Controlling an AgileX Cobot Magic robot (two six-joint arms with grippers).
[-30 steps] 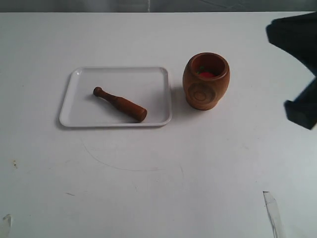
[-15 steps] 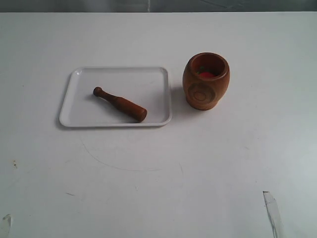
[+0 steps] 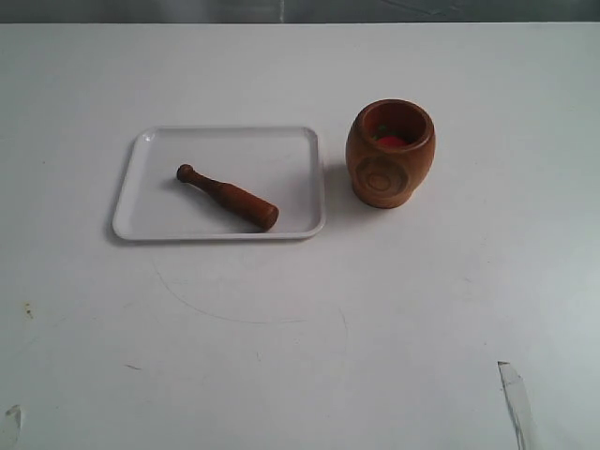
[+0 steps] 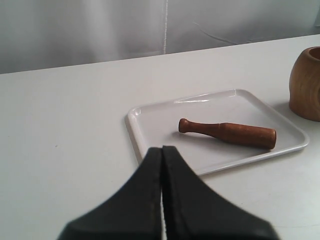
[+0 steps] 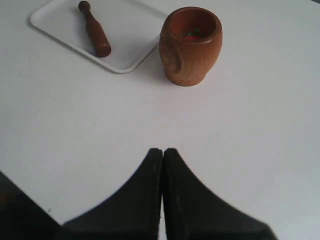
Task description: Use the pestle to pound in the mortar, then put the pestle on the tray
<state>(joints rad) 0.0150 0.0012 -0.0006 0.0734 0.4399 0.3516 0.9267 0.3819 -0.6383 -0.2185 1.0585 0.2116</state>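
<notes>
Exterior view shows the pestle [image 3: 228,197] lying flat on the white tray [image 3: 150,192], set slantwise with its small knob toward the tray's far left and its thick end toward the near right corner. Just beside the tray's right edge, not touching it, the mortar [image 3: 389,164] stands upright on the white table [image 3: 375,319], with something red and a bit of green [image 3: 389,140] visible inside its mouth. Neither arm appears in this view. Left wrist view has the left gripper [image 4: 162,151] with its black fingers pressed together, holding nothing, well short of the tray. Right wrist view has the right gripper [image 5: 163,152] likewise closed and empty, above bare table, apart from the mortar.
</notes>
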